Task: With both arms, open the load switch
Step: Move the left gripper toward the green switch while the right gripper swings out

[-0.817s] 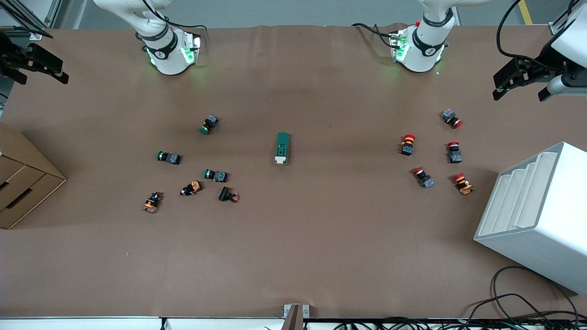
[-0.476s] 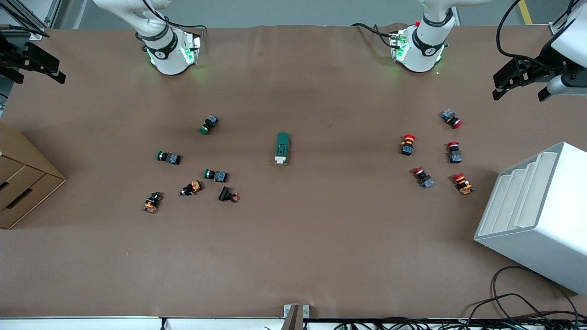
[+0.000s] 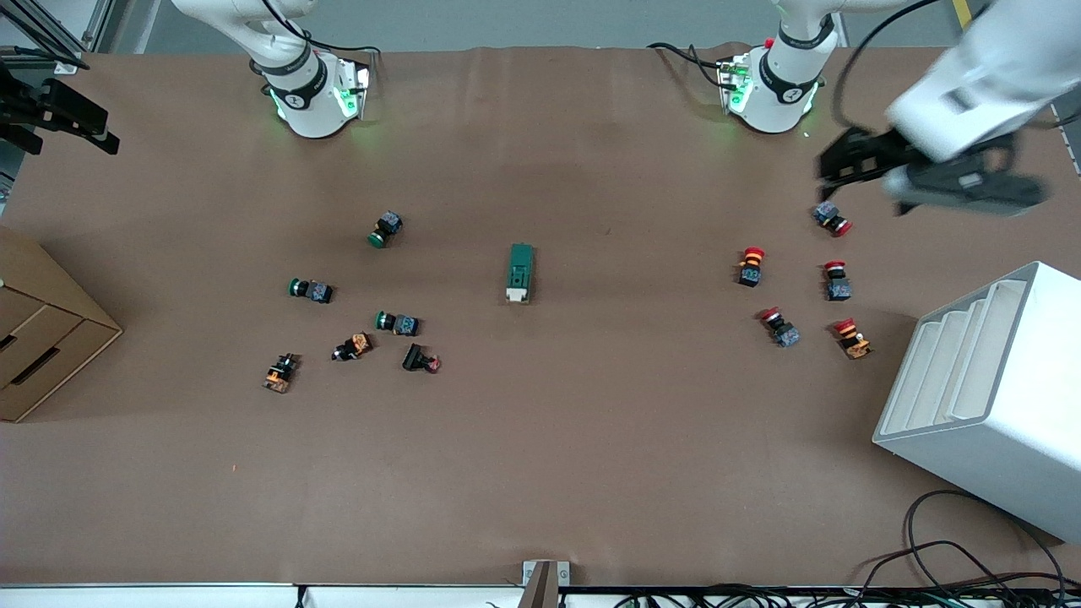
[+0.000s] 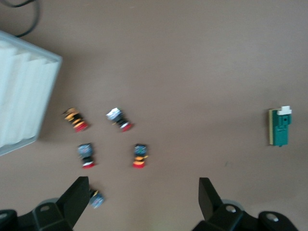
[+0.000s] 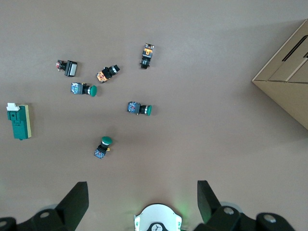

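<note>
The load switch [image 3: 520, 273] lies flat near the middle of the table [image 3: 540, 473], on its own, between a scatter of green-capped buttons [image 3: 387, 229] toward the right arm's end and a group of red-capped buttons [image 3: 751, 266] toward the left arm's end. It looks like a small, rigid block of hard plastic, light enough to skid or tip if pushed from one side, so it probably needs one gripper clamping the long green body across its narrow sides while the other works the white lever at the end nearer the front camera. That lever seems small and may snap or slip under a careless pinch. The left gripper [image 3: 916, 169] hangs over the table above the farthest red button, fingers spread and empty. The right gripper [image 3: 52, 118] waits at the table's edge above the cardboard box [image 3: 51, 338], fingers also apart with nothing between them. The left gripper is blurred in the front view, and the switch's lever detail is too small to make out.
</note>
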### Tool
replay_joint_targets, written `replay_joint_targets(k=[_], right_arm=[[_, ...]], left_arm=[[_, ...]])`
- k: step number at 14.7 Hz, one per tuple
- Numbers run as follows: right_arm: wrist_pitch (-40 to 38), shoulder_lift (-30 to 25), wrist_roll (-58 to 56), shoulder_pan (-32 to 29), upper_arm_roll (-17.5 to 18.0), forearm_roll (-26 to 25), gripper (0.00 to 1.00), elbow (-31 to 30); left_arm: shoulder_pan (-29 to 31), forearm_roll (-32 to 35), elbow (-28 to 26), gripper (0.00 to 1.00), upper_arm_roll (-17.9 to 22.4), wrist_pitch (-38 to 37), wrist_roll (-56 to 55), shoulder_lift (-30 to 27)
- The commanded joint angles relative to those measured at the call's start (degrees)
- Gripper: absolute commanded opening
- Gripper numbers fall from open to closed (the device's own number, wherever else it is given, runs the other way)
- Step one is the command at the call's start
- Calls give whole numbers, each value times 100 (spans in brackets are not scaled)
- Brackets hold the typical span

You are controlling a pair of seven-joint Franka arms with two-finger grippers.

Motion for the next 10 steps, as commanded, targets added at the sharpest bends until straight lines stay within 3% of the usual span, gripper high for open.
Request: replay_joint_targets(k=[1,3,7,10], right_arm=[[41,834,28,-1,17,-72,100,84],[32,1539,1,-71,17,-55,100,426],[67,1806,289,-11,60,-90,100,472],[111,1840,2175,551,69,-38,100,420]], left_arm=[[-17,35,-67,100,-672,417,-780,451],[-139,131,-182,100,-1156,742,-1737,652],[-1026,842,-699,100,-1255,1558,-2812,969],[-1597,1238,-1454,100,-1255,2613,-3874,1031]])
